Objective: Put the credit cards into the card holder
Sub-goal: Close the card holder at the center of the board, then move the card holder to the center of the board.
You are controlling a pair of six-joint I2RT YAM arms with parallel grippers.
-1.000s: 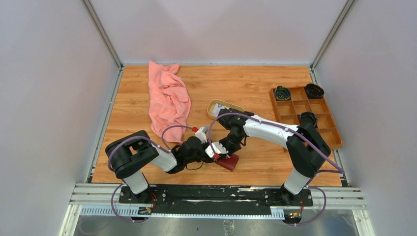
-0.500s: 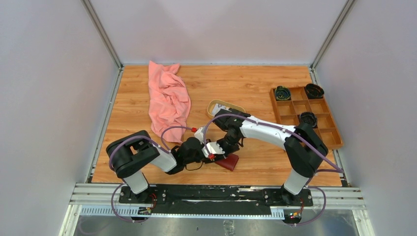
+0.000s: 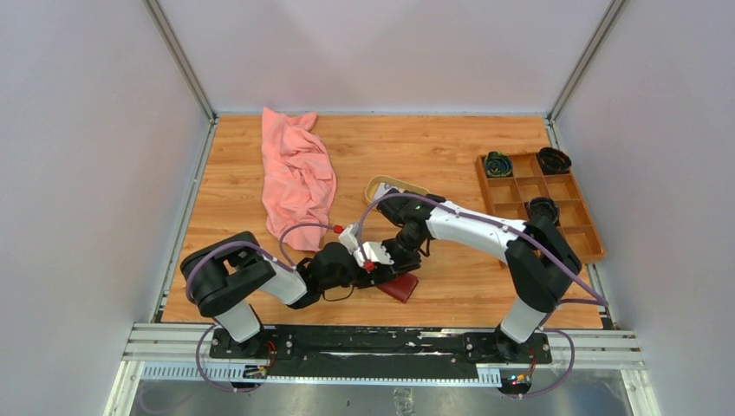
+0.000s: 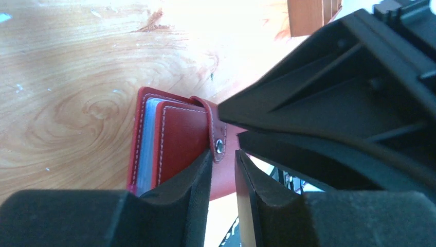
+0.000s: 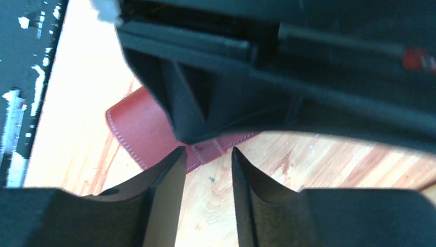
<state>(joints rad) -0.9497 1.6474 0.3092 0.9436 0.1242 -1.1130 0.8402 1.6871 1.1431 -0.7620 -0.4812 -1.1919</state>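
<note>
Wood-grain tabletop (image 3: 433, 147) inside white enclosure walls. Your two arms meet at the lower centre of the overhead view, over the small dark red leather-like card holder (image 3: 401, 288). It lies flat on the wood toward the table's near edge.

Progress, as a judgement: not near the end. No loose credit cards show anywhere on the bare wood. The oval tan dish (image 3: 392, 185) just above centre is half hidden by your right arm, so I cannot tell whether anything lies in it. What is left looks like more than confirming the closure and backing both arms off.

Holder condition, left wrist view: folded shut, covers stacked, pale stitching along the edges. The strap is wrapped over the front cover with its small metal snap (image 4: 219, 146) facing up. Pale blue-grey layers show between the covers on the left side; card edges or sleeves, cannot tell. Whether the snap is pressed home, cannot tell.

Left gripper (image 4: 223, 154): fingers a narrow slit apart, strap end right at their mouth, nothing visibly clamped.
Right gripper (image 5: 205, 150): fingers apart with bare wood between them, tips just beside the holder's edge, holding nothing.

Also present: crumpled pink cloth (image 3: 297, 178) at upper left, and a brown wooden compartment tray (image 3: 562, 187) at right with dark round items in some cells.
</note>
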